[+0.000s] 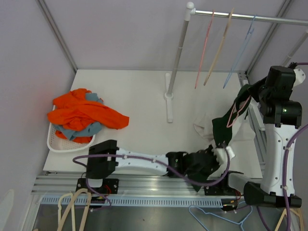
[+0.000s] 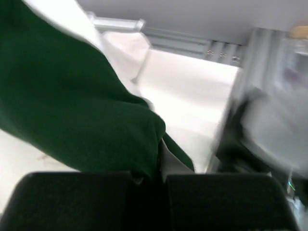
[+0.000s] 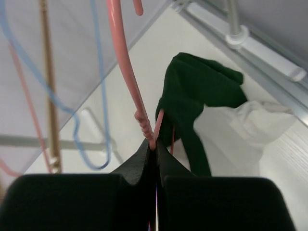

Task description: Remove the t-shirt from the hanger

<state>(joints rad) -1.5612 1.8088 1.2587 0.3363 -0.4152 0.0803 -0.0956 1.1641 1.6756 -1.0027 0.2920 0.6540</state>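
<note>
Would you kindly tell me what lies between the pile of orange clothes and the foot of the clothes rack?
Only bare white table, seen in the top view, separates the orange clothes from the rack's foot.

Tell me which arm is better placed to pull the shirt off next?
Likely left: the left gripper is shut on the green t-shirt, while the right gripper pins the pink hanger.

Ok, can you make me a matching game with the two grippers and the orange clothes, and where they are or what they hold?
Things:
1. left gripper
2. right gripper
3. orange clothes

Places or states:
A. piled in the white basket
B. shut on the pink hanger
C. shut on the green t-shirt

Pairs: 1-C, 2-B, 3-A
</note>
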